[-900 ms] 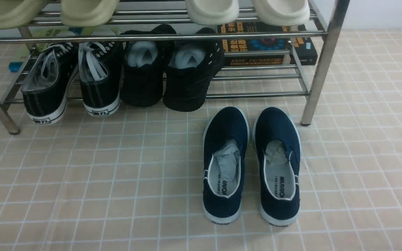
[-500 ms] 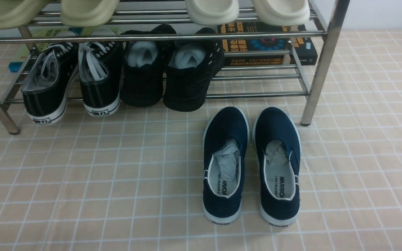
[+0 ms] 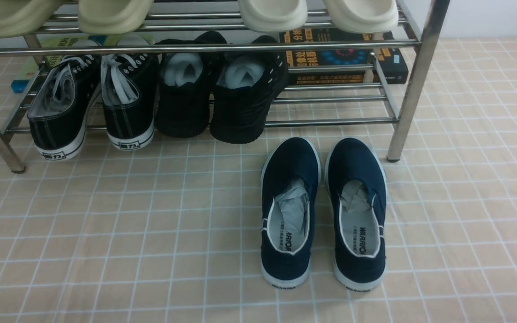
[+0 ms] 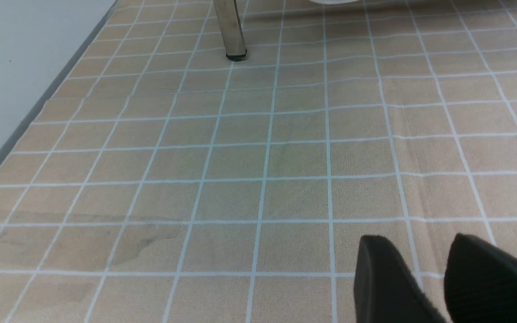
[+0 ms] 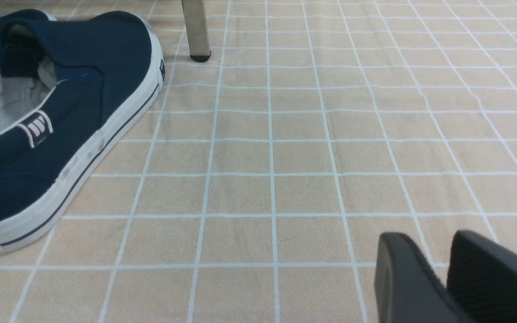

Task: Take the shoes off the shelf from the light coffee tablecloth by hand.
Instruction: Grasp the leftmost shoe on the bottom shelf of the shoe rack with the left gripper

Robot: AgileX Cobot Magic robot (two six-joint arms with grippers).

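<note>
black canvas lace-up sneakers, on chrome tube rack: probably light, soft-sided; grip heel collars. left, right tools: fingers slightly apart.

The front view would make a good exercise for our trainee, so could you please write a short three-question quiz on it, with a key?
1. True or false: the navy shoes stand on the upper tier of the rack.
2. Multiple choice: which lies behind the rack's lower bars, at the robot's right?
a) a red basket
b) a black book
c) a glass jar
3. Fill in the blank: the laces of the sneakers at the robot's left end of the lower tier are ____.

Key: 1. False, they stand on the cloth; 2. b; 3. white.
</note>
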